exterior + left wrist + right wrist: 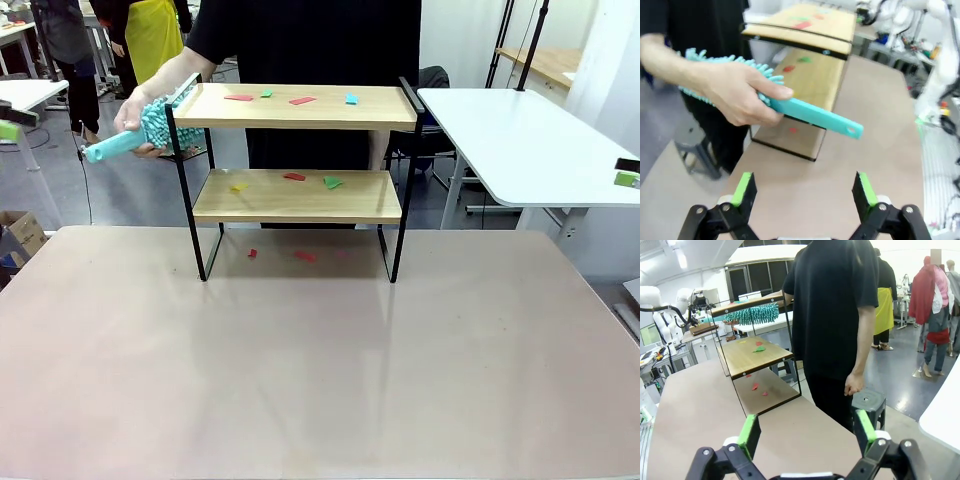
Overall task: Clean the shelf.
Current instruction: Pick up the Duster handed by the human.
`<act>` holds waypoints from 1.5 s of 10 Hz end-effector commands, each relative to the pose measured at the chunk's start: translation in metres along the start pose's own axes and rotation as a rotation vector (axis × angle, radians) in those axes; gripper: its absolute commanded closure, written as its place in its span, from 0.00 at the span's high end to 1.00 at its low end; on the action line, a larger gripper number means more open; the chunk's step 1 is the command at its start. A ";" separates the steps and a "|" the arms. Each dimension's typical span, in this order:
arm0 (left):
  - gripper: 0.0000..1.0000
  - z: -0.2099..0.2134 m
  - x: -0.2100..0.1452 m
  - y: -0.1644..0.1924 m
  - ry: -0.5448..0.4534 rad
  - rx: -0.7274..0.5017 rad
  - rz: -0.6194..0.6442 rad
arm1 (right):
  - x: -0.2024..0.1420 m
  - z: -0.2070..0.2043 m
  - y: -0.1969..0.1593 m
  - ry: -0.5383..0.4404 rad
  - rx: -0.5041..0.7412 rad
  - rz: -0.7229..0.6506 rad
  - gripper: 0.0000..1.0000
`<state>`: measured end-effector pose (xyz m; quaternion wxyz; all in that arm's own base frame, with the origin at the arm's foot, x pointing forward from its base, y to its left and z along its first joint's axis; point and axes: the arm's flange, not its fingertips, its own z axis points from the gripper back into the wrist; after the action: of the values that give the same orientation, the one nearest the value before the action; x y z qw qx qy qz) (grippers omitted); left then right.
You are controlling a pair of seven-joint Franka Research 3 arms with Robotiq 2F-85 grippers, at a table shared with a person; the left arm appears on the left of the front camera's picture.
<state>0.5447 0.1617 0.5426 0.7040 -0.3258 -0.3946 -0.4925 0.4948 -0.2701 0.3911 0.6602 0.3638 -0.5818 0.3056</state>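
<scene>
Pale tabletop (320, 380) stretched wide and bare in front of the shelf (270, 205), which stood upright on its four black legs near the far edge, just in front of the person. Small coloured paper scraps (302, 100) lay on its top board, more sat on the lower board, and a few lay on the table between the legs.

At the shelf's left end, level with the top board, the person's hand (737, 95) held a teal duster (820, 117) by the root of its fluffy head. In the left wrist view its flat handle pointed out toward the left gripper (804, 181), whose jaws stood spread and empty, apart from it. The right gripper (807, 424) was likewise released and held nothing, well back from the shelf.

If a handover was meant, the likeliest fault would be closing too near the person's fingers, which covered the thick end of the handle. A pinch at the very tip would probably let the heavy head droop or twist. Afterward, a hard sweep could shove the light frame. The raised rail at each end of the top board might trap scraps. Those under the lower board looked awkward to reach.
</scene>
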 end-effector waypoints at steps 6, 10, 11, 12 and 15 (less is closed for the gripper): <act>1.00 -0.089 0.103 -0.100 0.443 0.423 0.237 | 0.002 -0.002 0.001 -0.002 0.003 0.004 1.00; 1.00 -0.120 0.113 -0.131 0.463 0.529 0.360 | 0.002 -0.002 0.001 -0.002 0.003 0.004 1.00; 1.00 -0.122 0.104 -0.119 0.503 0.521 0.334 | 0.002 -0.002 0.001 -0.002 0.003 0.004 1.00; 1.00 -0.122 0.104 -0.119 0.503 0.521 0.334 | 0.002 -0.002 0.001 -0.002 0.003 0.004 1.00; 1.00 -0.143 0.103 -0.134 0.402 0.682 0.442 | 0.002 -0.002 0.001 -0.002 0.003 0.004 1.00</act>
<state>0.4802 -0.0347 0.5837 0.9162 -0.0745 -0.2852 -0.2715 0.4951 -0.2696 0.3909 0.6597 0.3645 -0.5818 0.3056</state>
